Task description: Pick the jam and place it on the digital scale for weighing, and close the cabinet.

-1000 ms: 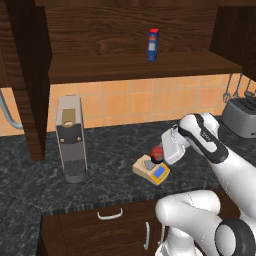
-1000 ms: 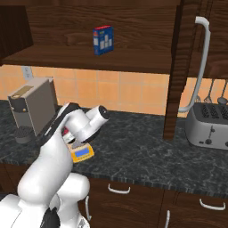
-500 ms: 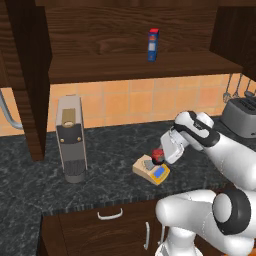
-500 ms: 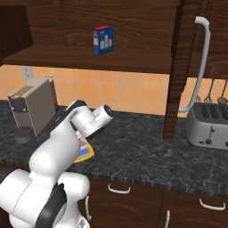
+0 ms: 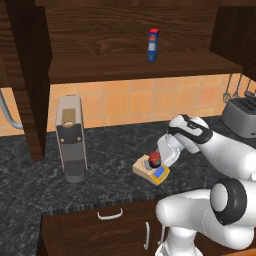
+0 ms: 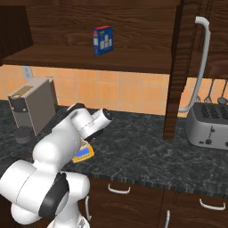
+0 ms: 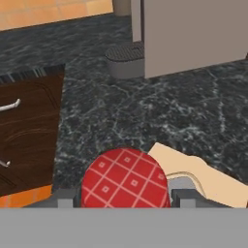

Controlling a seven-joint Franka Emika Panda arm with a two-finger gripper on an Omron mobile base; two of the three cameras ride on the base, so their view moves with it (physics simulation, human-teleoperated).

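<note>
A white robot arm reaches down over a dark speckled stone counter [image 5: 110,150]. Its two-finger gripper [image 5: 156,161] is clamped on the small dark jam jar with a red checked lid [image 7: 125,178], one finger [image 7: 65,197] on each side of the lid. The jar sits at the grey pad of the flat tan-yellow digital scale with a blue display [image 5: 161,173]; whether it rests on the pad or hangs just above it cannot be told. The scale lies on the counter, to the right of a tall grey coffee machine [image 5: 70,137]. Above, the large dark brown wooden wall cabinet [image 6: 133,26] stands open, its right door [image 6: 185,67] with a long silver handle swung outward. A blue carton with a red top [image 5: 153,45] stands on the cabinet shelf. A silver toaster [image 6: 208,127] sits on the counter at far right.
</note>
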